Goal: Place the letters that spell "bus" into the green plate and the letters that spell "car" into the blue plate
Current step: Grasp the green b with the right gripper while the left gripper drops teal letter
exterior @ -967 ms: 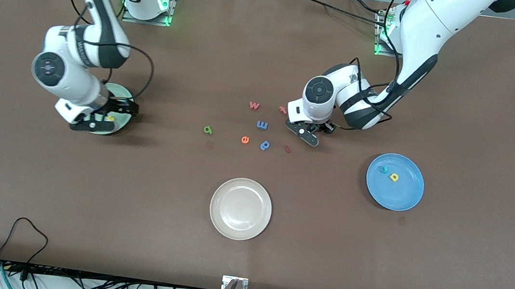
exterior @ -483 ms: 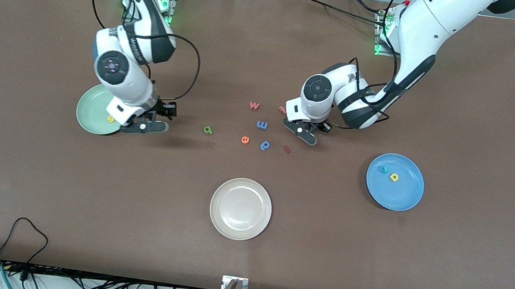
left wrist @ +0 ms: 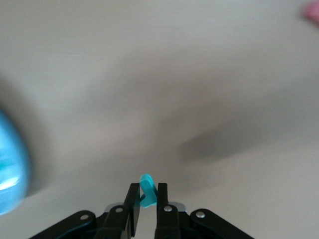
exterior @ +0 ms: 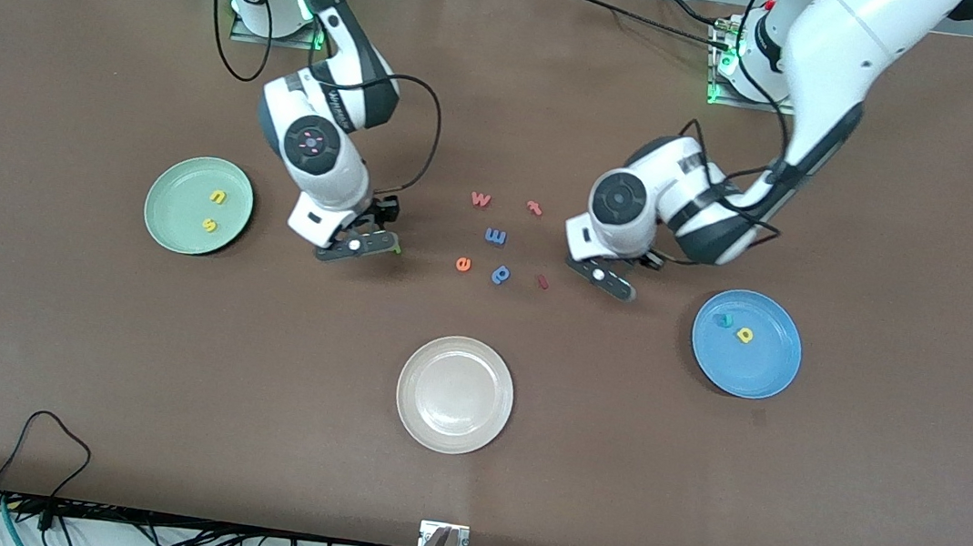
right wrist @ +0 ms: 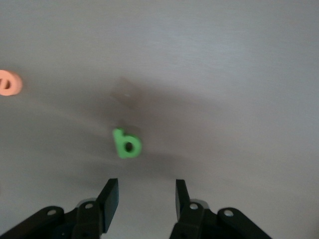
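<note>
The green plate point(exterior: 171, 223) lies toward the right arm's end and holds a yellow "u" point(exterior: 218, 198) and a yellow "s" point(exterior: 209, 225). My right gripper point(exterior: 357, 245) point(right wrist: 146, 189) hangs open just over the table, with the green "b" point(right wrist: 127, 143) lying ahead of its fingertips. The blue plate point(exterior: 759, 373) point(left wrist: 10, 174) holds a teal "c" point(exterior: 726, 319) and a yellow "a" point(exterior: 745, 335). Between the loose letters and that plate, my left gripper point(exterior: 610, 280) point(left wrist: 147, 188) is shut on the small teal "r" point(left wrist: 146, 179).
Loose letters lie mid-table: an orange-red "w" point(exterior: 480, 199), a "t" point(exterior: 534, 207), a blue "m" point(exterior: 495, 236), an orange "e" point(exterior: 463, 263) point(right wrist: 9, 82), a blue "p" point(exterior: 501, 273) and a small red piece point(exterior: 542, 282). A white plate point(exterior: 454, 394) sits nearer the front camera.
My right arm swung from over the green plate to the green "b", its fingers narrowing. My left gripper shut on the teal "r" and shifted toward the blue plate.
</note>
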You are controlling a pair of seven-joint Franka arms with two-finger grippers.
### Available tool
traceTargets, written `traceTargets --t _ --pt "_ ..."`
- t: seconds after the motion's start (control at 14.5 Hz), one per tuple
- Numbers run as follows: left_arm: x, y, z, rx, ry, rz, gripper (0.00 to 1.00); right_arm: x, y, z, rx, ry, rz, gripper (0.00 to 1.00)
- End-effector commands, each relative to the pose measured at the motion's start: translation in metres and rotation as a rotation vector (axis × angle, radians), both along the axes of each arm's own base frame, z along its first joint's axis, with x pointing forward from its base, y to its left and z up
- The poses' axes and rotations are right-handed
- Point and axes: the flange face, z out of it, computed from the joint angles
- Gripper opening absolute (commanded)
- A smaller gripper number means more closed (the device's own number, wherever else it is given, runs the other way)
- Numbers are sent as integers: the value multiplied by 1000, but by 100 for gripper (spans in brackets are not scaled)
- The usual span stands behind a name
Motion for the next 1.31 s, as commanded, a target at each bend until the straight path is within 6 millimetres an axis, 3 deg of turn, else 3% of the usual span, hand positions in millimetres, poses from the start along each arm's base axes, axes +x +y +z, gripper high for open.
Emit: traceTargets --t 0.0,0.21,0.28,0.41,0.48,0.55,0.62,0.76,0.83,0.9,1.04,1.24 --pt "52 80 25 -25 35 -81 11 1 12 -16 1 -14 16 54" --pt "86 165 23 -106 79 -160 13 0 14 -27 6 -20 24 54" --pt "91 183 17 -126 82 -165 13 0 16 -27 11 -28 29 54" --pt "94 199 2 -160 89 -179 16 -1 19 -30 8 -42 52 54" --pt "94 207 -3 -165 97 -168 32 -1 20 -31 5 -52 63 54" --pt "94 207 -3 -165 96 -161 83 -1 20 -34 4 -56 69 54" --pt "94 207 -2 -165 102 -165 100 -1 20 -36 6 -59 70 54" --pt "97 206 10 -161 91 -147 100 -2 21 -40 3 -54 72 54" --pt "98 205 22 -150 100 -139 100 -3 21 -40 3 -53 73 54" --pt "101 203 48 -119 112 -133 100 -4 23 -41 4 -53 75 54" --pt "104 203 103 -74 144 -106 100 -6 25 -46 5 -53 79 53" --pt "114 215 195 -72 147 91 100 -5 25 -51 13 -62 77 51"
